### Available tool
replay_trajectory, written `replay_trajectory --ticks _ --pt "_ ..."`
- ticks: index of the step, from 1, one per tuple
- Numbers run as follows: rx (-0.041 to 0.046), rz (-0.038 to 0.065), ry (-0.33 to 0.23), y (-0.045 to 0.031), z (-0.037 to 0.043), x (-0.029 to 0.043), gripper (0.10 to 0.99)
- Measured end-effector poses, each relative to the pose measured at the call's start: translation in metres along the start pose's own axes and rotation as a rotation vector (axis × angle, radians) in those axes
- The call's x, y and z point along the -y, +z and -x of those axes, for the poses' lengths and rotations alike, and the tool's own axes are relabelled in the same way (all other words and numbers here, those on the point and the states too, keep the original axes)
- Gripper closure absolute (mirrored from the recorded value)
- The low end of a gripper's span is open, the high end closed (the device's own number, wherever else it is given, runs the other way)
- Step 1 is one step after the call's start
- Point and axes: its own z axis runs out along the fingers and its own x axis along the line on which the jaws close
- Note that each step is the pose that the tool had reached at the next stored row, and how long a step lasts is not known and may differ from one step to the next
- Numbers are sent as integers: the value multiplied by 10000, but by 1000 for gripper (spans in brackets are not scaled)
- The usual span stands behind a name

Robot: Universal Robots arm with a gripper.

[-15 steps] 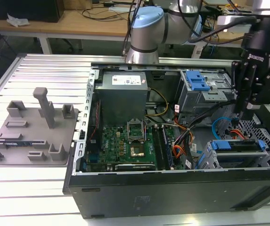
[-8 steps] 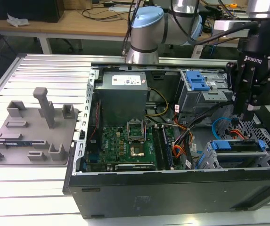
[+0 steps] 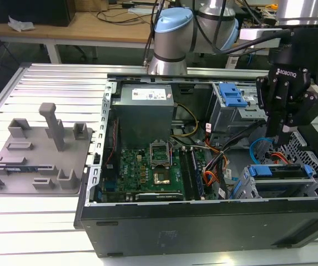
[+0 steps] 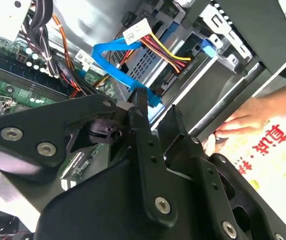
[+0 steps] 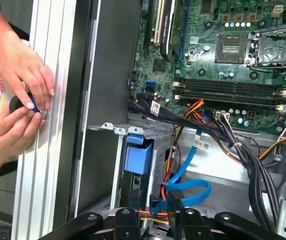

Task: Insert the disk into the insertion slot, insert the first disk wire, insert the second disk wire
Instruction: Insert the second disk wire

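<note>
Finds the gripper (image 3: 284, 144) low inside the open computer case (image 3: 203, 227), at the exterior view's right, just above the grey drive cage (image 3: 313, 166). Shows the fingers (image 5: 175, 207) partly apart in both wrist views, with a narrow gap and nothing visibly clamped in it. Puts the light-blue cable (image 5: 188, 192) looped right beside the fingertips, its end close against one of them; cannot tell whether touching. Has the disk (image 3: 271, 170) lying inside the cage, blue carrier showing at the opening. Runs the orange-red wires (image 5: 168, 170) along the cage near the blue loop. Leaves the motherboard (image 3: 153, 166) bare toward the exterior view's left. Catches two hands (image 5: 25, 75) outside the case in the first wrist view, pinching a small dark round part (image 5: 25, 103).
</note>
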Motion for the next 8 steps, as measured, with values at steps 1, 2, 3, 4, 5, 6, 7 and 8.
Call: replay_trajectory --ticks 1,2,3,4,5,6,7,8 --pt "-17 41 95 1 -1 3 725" --pt "-23 80 188 2 -1 6 725" --pt "-22 130 313 4 1 9 725" --pt "-20 175 422 5 3 14 725" --pt "-17 198 480 6 8 22 725" --pt "-25 199 480 7 11 25 725" --pt "-50 203 482 11 19 27 725" --pt "-60 203 480 17 19 46 725"
